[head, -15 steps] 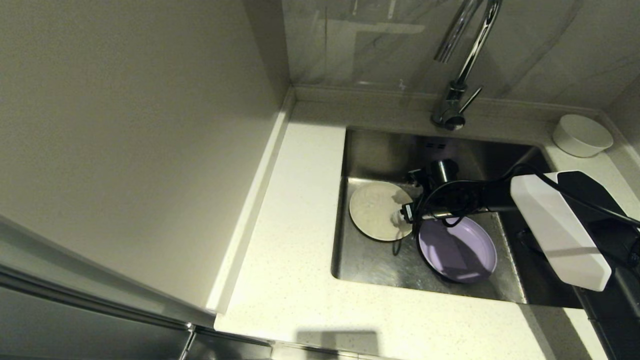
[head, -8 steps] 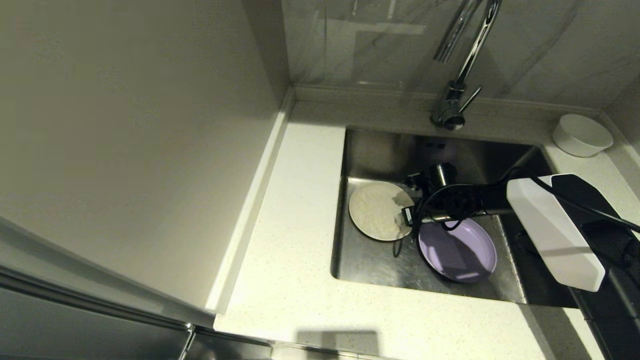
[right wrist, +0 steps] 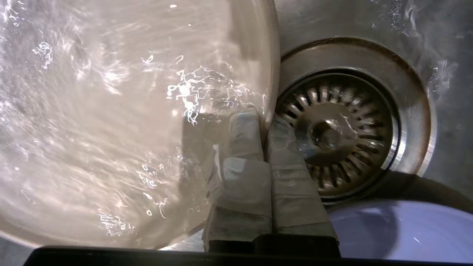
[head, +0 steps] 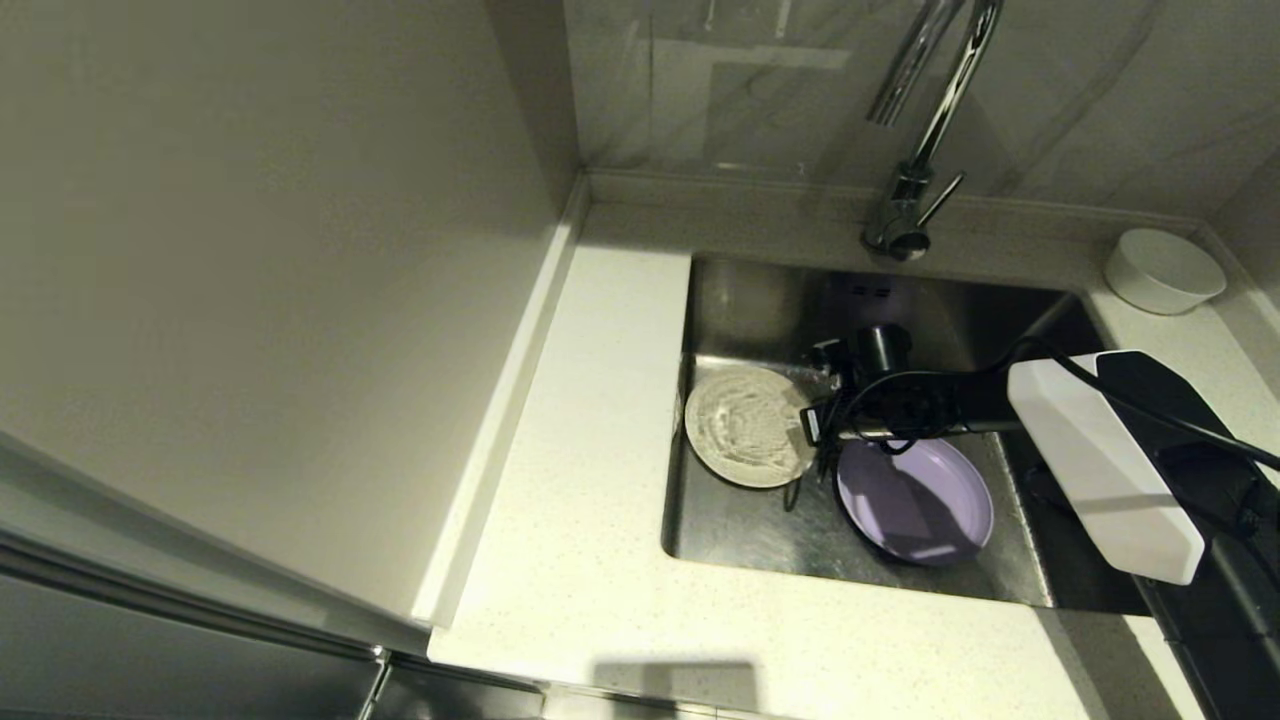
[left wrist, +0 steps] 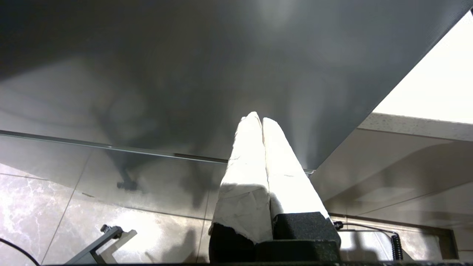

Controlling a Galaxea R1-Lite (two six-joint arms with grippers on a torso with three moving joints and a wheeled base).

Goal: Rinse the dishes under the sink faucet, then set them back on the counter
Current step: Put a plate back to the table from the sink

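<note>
In the steel sink (head: 760, 530) my right gripper (head: 812, 425) is shut on the right rim of the cream plate (head: 745, 425), low over the basin's left half. Water ripples across the cream plate (right wrist: 111, 129) in the right wrist view, where the right gripper (right wrist: 264, 118) pinches the rim beside the drain strainer (right wrist: 340, 136). The lilac plate (head: 915, 500) lies on the sink floor to the right. The white bowl (head: 1163, 268) stands on the counter (head: 600, 450) at the back right. The faucet (head: 915, 150) rises behind the sink. My left gripper (left wrist: 257, 118) is parked, shut and empty.
A wall panel runs along the counter's left side. The raised back edge (head: 760, 195) sits behind the sink. My right arm's white housing (head: 1100, 460) spans the sink's right side. The lilac plate (right wrist: 402, 232) lies just beside the gripper base.
The cream plate has shifted slightly left toward the sink wall with the right gripper on its rim. Its surface now shows rippling water.
</note>
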